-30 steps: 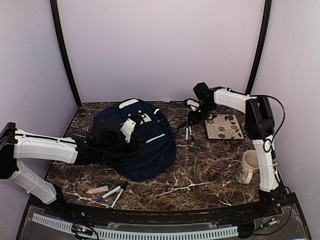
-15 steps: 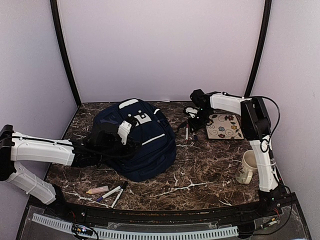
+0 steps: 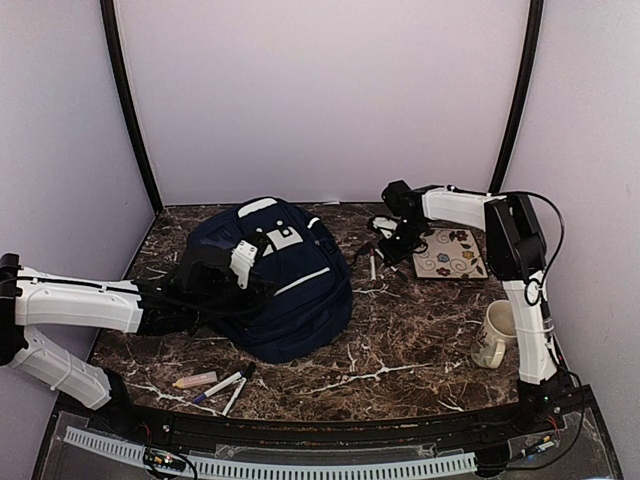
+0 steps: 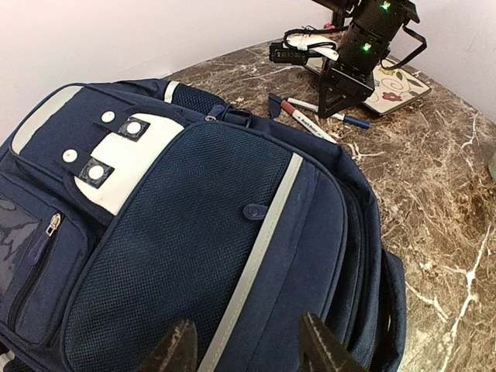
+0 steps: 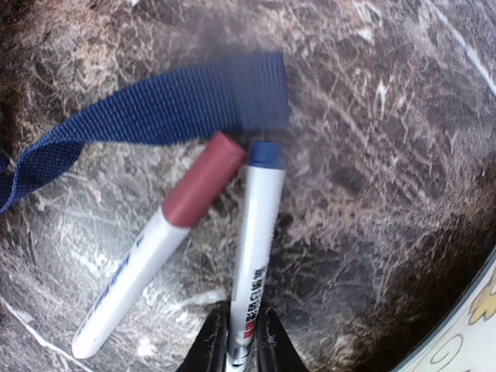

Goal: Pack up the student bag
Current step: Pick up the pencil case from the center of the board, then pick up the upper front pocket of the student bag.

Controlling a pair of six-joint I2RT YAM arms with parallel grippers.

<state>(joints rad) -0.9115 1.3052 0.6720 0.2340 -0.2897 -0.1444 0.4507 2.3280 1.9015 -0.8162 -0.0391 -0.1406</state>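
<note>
The navy student bag (image 3: pixel 285 285) lies flat at the table's middle left; it fills the left wrist view (image 4: pixel 194 232). My left gripper (image 4: pixel 246 349) is open, its jaws apart just above the bag's mesh front pocket. My right gripper (image 5: pixel 239 341) is closing on a blue-capped white marker (image 5: pixel 252 232) low over the table at the back right. A red-capped marker (image 5: pixel 155 256) lies beside it, next to a blue strap end (image 5: pixel 155 112). Both markers also show in the left wrist view (image 4: pixel 310 116).
A flowered tile (image 3: pixel 448 253) lies at the back right. A cream mug (image 3: pixel 495 333) stands at the right. A peach highlighter (image 3: pixel 195 380) and two more markers (image 3: pixel 228 385) lie near the front left edge.
My left gripper has pulled back left over the bag. My right gripper has come down towards the markers by the tile.
</note>
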